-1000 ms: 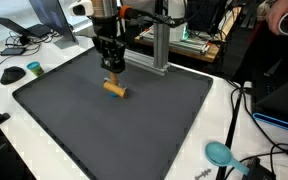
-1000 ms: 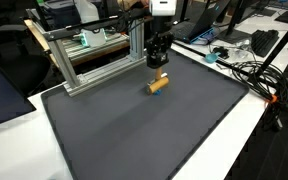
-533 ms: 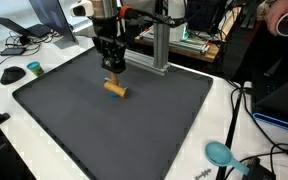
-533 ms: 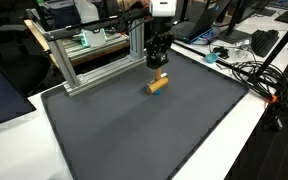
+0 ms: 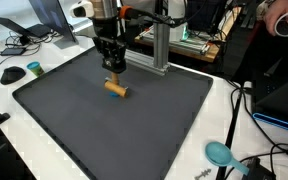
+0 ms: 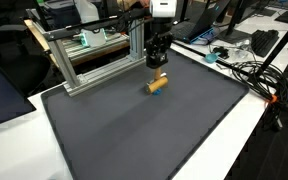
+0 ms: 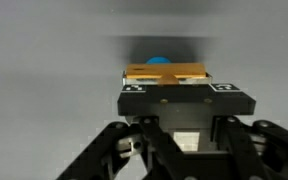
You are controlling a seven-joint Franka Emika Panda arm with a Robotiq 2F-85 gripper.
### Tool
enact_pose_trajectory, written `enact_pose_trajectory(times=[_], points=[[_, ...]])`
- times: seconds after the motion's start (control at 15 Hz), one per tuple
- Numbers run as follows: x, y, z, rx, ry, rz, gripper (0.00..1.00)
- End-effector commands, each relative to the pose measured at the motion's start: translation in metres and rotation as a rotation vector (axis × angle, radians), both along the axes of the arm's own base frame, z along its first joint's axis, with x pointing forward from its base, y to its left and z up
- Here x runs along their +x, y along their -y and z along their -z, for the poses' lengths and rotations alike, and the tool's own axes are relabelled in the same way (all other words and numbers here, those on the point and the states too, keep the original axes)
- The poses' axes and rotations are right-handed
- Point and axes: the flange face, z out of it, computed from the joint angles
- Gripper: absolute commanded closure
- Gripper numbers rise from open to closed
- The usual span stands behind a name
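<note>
You are holding the wooden cylinder [image 5: 116, 89] in the claw, raised above the dark mat [image 5: 134, 135], close to the aluminium frame [image 5: 156, 52]. The jaws are standing about half open. In the wrist view the wooden cylinder [image 7: 164, 73] is running crosswise, its long axis going from finger to finger.

A short, light-brown wooden cylinder [image 5: 115, 88] is held on its side above a dark surface. In an exterior view it sits above and left of the frame's centre, slanting from upper left down to lower right. In an exterior view the cylinder [image 6: 158, 83] lies just right of centre, in the upper half. In the wrist view, blurred, it runs level across the upper middle.
</note>
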Motion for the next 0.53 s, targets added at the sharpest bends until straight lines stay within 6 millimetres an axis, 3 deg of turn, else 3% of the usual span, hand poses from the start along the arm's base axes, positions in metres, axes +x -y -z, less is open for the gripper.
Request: enact_pose_trajectory(times=[0.0,0.47], points=[[-0.0095,-0.0024,0.0501,0.012,-0.117,0.000,0.78],[-0.0101,-0.0042,0.0508,0.027,-0.132,-0.007,0.78]])
